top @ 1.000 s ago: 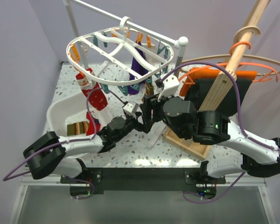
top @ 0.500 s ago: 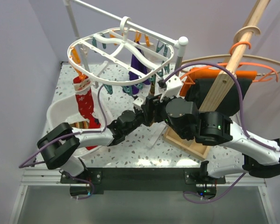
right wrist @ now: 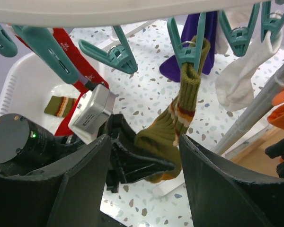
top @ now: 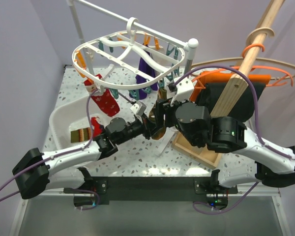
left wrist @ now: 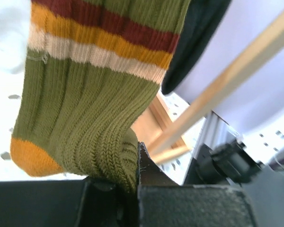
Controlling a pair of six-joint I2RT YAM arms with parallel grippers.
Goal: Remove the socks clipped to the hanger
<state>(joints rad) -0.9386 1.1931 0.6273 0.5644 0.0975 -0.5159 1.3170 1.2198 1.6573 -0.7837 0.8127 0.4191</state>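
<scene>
Right wrist view is showing the relation that matters: an olive striped sock (right wrist: 180, 113) is hanging by its cuff from a teal clip (right wrist: 187, 49) under the rim of the hanger (right wrist: 85, 14). Its toe end is bending off to the lower left into the left gripper (right wrist: 154, 165). The long axis is running steeply down from the clip, then curling at the foot toward that gripper.

Left wrist view is confirming the grip. The jaws are closed tight on a fold of the ribbed knit near the orange toe, and the rest of the sock is rising up and away from the fingers. From the left gripper, the clip is lying above and farther from the arm's base.

Right gripper (right wrist: 144, 142) is standing about half open and gripping nothing. It is sitting high, just beside the left one and aimed up at the clip, with the sock showing in the gap beyond its fingers. Whether it is touching the knit I cannot tell.

Judging from this, the left arm is the one placed to act. The pull probably needs to run down along the sock's line, away from the clip, so that the cuff slides out of the teal jaws.
</scene>
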